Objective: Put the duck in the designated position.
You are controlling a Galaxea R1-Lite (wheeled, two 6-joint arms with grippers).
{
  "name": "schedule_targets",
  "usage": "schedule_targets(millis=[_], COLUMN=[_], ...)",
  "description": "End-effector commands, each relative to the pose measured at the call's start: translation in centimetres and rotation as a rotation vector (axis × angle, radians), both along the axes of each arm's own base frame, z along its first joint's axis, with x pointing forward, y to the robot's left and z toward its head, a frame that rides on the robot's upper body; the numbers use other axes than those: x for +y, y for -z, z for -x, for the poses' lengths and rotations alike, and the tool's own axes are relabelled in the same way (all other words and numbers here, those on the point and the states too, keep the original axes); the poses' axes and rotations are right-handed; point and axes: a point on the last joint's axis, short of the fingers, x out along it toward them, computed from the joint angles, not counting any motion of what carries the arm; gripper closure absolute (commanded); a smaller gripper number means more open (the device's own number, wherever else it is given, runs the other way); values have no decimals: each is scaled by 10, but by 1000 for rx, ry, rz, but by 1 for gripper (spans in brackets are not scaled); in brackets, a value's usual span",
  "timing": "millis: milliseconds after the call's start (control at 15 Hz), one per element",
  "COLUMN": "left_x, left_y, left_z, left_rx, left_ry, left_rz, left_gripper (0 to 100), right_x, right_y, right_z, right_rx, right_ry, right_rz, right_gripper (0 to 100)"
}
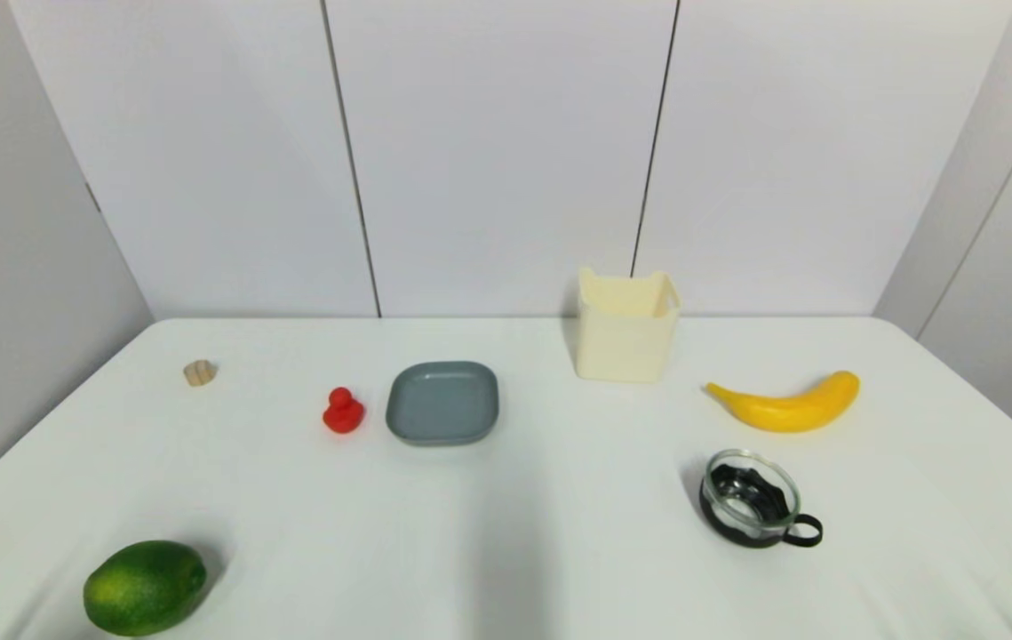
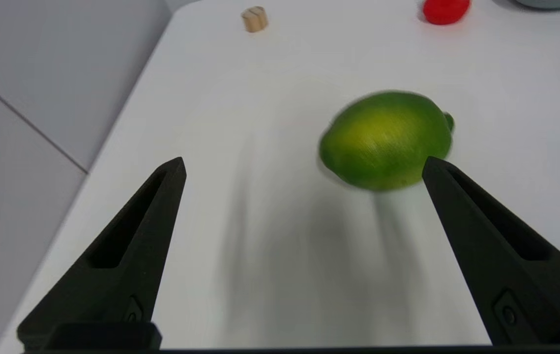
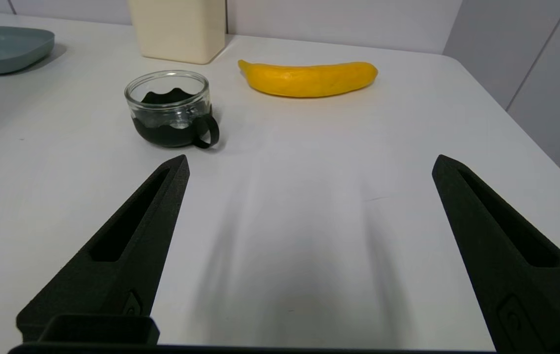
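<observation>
Duck (image 1: 343, 411) just left of plate (image 1: 442, 402)

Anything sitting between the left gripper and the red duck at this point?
Partly: the green fruit lies just ahead of the open left gripper, toward one finger. The duck stands farther on, beside the grey plate.

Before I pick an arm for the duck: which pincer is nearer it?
Left. The left pincer has the duck ahead, past the green fruit; the right pincer faces the banana.

small glossy red duck (image 1: 343, 412) upright on table, just left of grey plate (image 1: 442, 402)
</observation>
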Motion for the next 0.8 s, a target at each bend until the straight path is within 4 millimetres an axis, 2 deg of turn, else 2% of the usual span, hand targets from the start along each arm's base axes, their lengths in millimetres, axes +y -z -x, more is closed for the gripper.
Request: schedule_targets(millis=[67,467,800], left_x=[-2,-2,-1], left_y=[24,27,27], left_z=[12,14,14], left_rx=[-101,-143,-156], left_ry=[101,102,33], left_rz=[74,124,252], left_gripper=[0,0,0], right_x=[0,0,0], right_y=[2,2,2], right_z=[-1,-1,-1], right_rx=[10,10,10], right_ry=[0,0,0], right_rz=[1,1,1], right_gripper=[0,0,0])
